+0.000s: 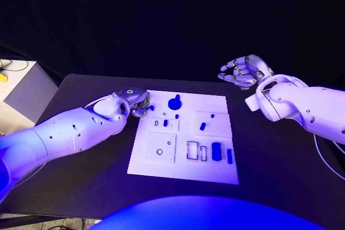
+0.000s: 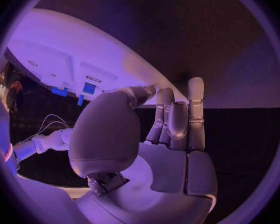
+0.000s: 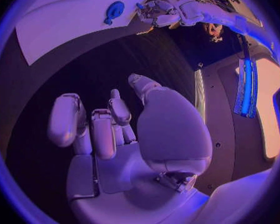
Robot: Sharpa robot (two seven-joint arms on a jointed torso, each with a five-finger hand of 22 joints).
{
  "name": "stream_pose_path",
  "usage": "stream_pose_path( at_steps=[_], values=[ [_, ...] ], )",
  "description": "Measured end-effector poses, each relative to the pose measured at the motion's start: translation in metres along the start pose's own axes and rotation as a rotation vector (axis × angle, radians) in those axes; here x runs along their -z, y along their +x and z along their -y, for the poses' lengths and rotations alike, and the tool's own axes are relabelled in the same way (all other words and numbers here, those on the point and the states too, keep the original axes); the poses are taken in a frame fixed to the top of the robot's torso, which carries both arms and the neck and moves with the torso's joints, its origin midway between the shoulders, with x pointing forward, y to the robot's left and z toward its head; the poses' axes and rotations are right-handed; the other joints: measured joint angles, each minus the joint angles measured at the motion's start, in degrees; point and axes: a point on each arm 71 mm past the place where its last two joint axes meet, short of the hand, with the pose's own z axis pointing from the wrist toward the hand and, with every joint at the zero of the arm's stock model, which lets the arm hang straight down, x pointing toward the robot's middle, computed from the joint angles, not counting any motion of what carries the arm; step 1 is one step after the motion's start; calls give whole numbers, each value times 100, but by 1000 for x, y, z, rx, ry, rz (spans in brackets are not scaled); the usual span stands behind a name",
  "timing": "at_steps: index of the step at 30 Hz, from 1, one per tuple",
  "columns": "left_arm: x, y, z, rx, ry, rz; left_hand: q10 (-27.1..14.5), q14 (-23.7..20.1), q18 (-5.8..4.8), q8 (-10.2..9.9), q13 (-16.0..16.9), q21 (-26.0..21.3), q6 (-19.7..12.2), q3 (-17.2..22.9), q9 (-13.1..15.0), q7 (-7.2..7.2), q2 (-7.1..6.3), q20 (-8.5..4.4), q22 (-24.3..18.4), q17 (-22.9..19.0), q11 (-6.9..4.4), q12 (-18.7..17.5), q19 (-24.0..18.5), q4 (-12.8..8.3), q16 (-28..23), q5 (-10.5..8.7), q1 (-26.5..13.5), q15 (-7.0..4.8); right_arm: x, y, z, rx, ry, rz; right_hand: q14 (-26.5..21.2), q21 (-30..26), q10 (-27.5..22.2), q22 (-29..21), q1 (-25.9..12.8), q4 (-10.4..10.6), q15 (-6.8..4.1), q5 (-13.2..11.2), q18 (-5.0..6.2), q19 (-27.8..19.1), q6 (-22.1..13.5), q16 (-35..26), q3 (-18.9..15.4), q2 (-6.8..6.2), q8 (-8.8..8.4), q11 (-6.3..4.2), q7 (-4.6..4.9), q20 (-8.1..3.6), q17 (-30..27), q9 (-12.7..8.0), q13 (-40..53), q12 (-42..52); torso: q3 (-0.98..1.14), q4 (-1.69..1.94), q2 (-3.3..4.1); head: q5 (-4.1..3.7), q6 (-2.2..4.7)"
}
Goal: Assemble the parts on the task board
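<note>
Head view showed the board (image 1: 188, 166) mid-table with blue parts (image 1: 216, 150) still scattered over it, so assembly looked barely begun. The left hand (image 1: 133, 101) sat at the board's far-left corner and the right hand (image 1: 244, 70) hovered beyond its far-right corner, both with fingers curled around nothing, amid open black table (image 1: 273, 165).

Black table (image 1: 86, 160) under board. Pale box-like unit (image 1: 21, 93) beside table's far left corner, cables on top.

Black counter (image 1: 86, 175), dark backdrop behind it, pale grey cabinet (image 1: 21, 95) beside the counter's left edge
</note>
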Motion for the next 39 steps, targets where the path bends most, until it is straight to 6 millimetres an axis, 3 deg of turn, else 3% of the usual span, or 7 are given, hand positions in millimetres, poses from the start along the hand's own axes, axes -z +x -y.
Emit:
stream_pose_path(
  at_steps=[19,32,39],
  values=[
    [0,0,-1,4,-11,-5,21,20,-1,118,-5,0,-21,36,-2,-21,-29,0,20,25,-21,0,42,44,23,0,28,-20,0,0,0,0,0,0,0,0,0,-1,0,15,0,0,0,0,0,0,-15,0,0,0,0,0,0,-1,0,0,4,-3,0,2,0],
    [5,-1,-9,6,-34,-12,20,20,0,264,-44,89,-42,421,-86,-42,44,-21,66,12,-20,0,62,-200,23,0,333,-20,0,-1,1,0,1,1,0,0,0,-3,0,14,0,0,0,0,0,0,-15,0,0,0,0,0,0,-2,0,0,0,-2,-1,-2,0],
    [4,-21,-11,67,-47,22,20,65,-1,303,-44,151,-42,487,-111,-42,67,-21,135,104,-20,0,62,-130,24,-1,286,-21,1,-2,1,1,3,3,0,0,0,-3,0,14,0,0,0,0,0,0,-15,0,0,0,0,0,0,-2,0,0,-3,-3,-1,-13,0]
  ],
)
